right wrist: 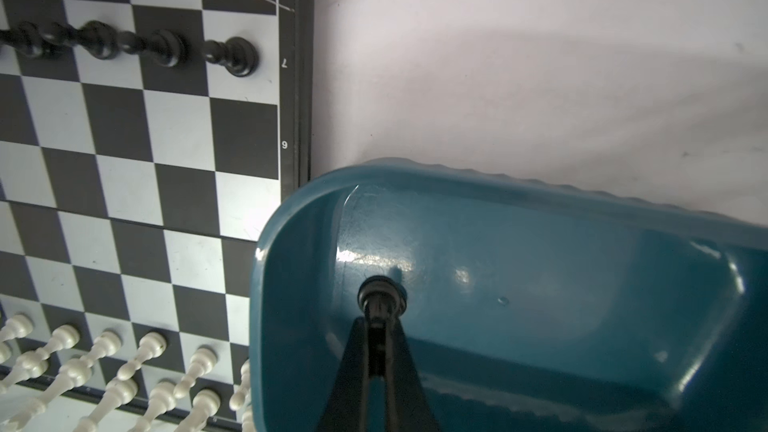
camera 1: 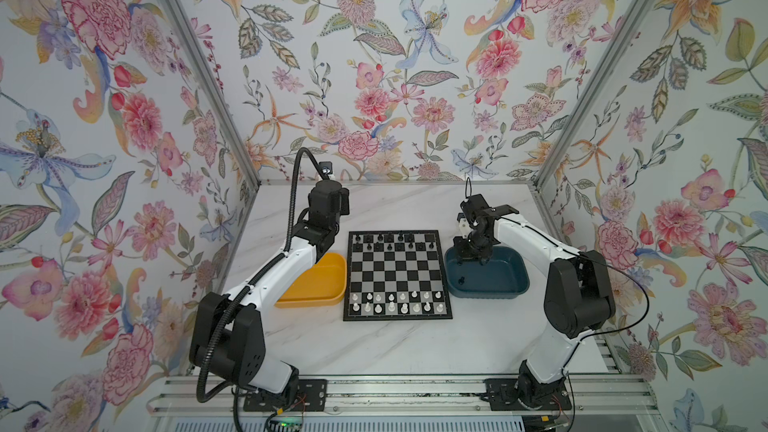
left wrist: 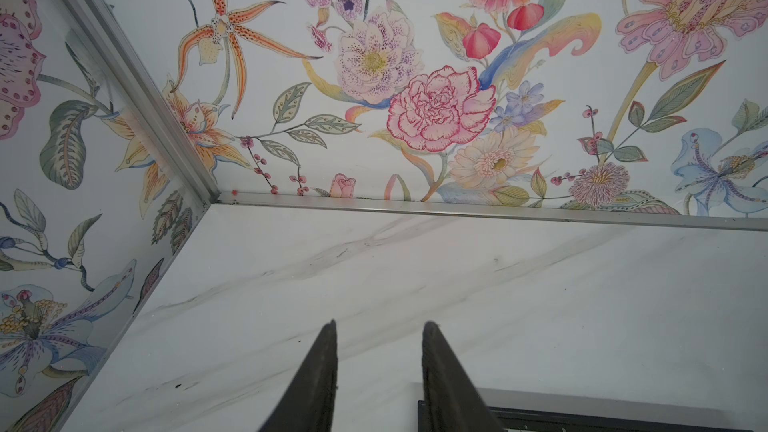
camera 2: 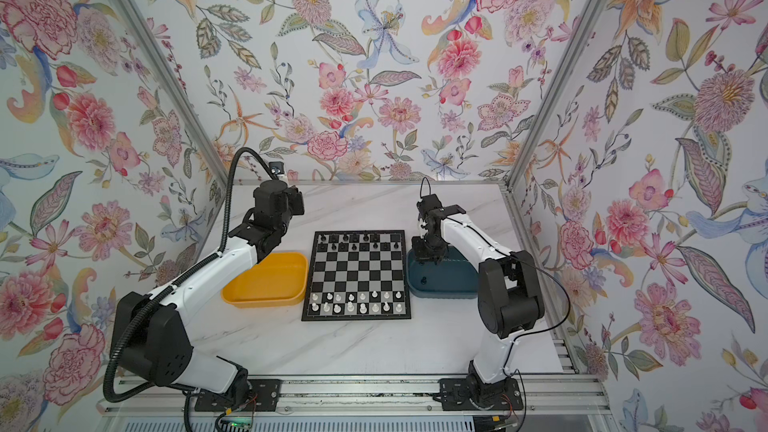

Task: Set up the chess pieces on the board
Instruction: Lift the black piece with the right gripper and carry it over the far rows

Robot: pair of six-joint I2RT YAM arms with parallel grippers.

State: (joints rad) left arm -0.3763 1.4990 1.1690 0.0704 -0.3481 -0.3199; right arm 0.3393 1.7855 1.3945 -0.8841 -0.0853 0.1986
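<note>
Silvery-black board sits mid-table, dark blue tray just right of it. Our left gripper hangs far-left, jaws apart, empty. Our right gripper is down in the tray, clamped on 1 black piece by the very tips. We reckon it could twist loose or clip the tray wall on the lift, or knock the chess pieces already on the far 2 rows.
</note>
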